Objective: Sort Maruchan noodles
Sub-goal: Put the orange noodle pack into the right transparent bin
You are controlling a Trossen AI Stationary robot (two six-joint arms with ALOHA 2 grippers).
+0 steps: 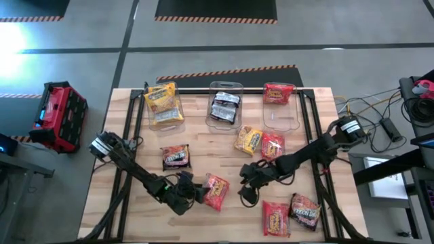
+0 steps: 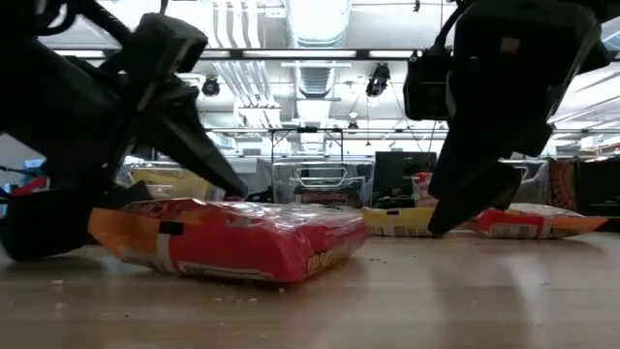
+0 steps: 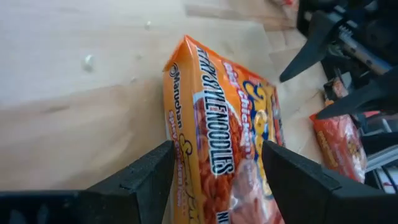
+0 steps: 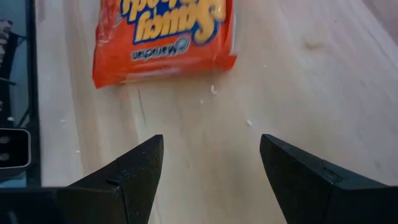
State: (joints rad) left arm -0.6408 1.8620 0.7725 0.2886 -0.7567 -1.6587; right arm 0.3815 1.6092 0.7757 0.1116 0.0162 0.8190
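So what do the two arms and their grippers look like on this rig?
Both arms are dark, slim, jointed links with black cables running along them. Each has a round joint housing near its base with a pale label on it. The left gripper and right gripper each end in two black fingers, flat and wedge-shaped, tapering to blunt tips, matte with no printed markings.

Three bins (image 1: 224, 86) along table (image 1: 135, 203) back edge — loose packets (image 1: 261, 142) scattered in front.
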